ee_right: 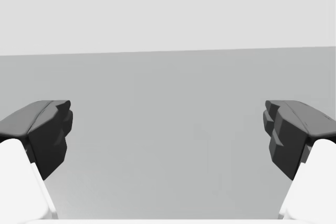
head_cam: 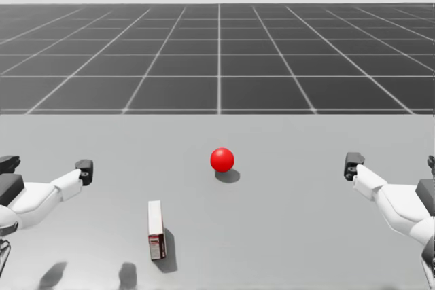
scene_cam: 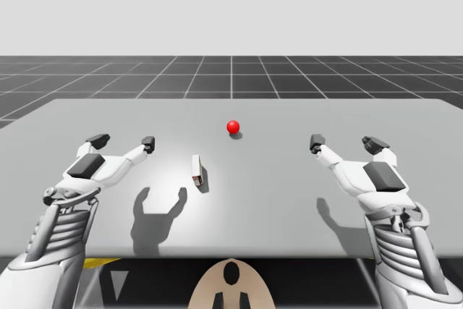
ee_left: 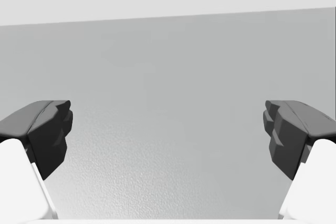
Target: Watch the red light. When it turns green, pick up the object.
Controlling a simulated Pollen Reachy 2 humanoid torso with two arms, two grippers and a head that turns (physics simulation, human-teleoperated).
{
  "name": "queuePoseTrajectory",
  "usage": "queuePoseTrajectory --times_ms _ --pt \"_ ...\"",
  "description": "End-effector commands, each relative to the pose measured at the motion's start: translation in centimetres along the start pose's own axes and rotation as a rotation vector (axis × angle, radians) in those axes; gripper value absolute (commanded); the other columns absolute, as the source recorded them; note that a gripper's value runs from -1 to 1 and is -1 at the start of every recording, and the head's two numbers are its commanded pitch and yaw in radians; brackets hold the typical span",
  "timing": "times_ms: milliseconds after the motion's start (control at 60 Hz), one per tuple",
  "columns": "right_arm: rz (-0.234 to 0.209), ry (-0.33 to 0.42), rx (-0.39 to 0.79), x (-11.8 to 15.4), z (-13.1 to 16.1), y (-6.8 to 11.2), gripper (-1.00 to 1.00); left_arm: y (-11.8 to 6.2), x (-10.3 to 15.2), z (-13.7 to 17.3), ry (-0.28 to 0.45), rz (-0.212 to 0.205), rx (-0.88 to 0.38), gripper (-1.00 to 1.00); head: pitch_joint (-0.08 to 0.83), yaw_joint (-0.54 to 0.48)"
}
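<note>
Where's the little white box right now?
In the high view the little white box sits on the table, a bit left of the middle, nearer me than the red light and off to the right of my left gripper.

Left arm (scene_cam: 72,197), right arm (scene_cam: 394,200): jaws apart.

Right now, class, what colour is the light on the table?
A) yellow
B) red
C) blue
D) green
B: the light is plainly red, a round ball sitting beyond the box.
</note>
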Motion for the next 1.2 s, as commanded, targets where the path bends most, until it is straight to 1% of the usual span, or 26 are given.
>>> queuePoseTrajectory --times_ms 17,183,550,1200 --pt "-0.007 0.002 0.001 -0.02 -0.04 -0.12 -1.00 0.08 0.10 0.08 -0.006 0.003 -0.006 -1.00 0.405 0.01" --pt "-0.010 -0.001 0.001 0.02 -0.11 -0.34 -1.00 0.09 0.18 0.14 -0.011 0.004 -0.012 -1.00 0.436 0.00" --pt "-0.008 -0.007 0.005 -0.03 -0.20 -0.40 -1.00 0.11 0.35 0.37 -0.028 0.009 -0.018 -1.00 0.435 0.00" --pt "-0.002 -0.009 0.006 -0.07 -0.16 -0.34 -1.00 0.00 0.34 0.44 -0.029 0.005 -0.018 -1.00 0.436 0.00"
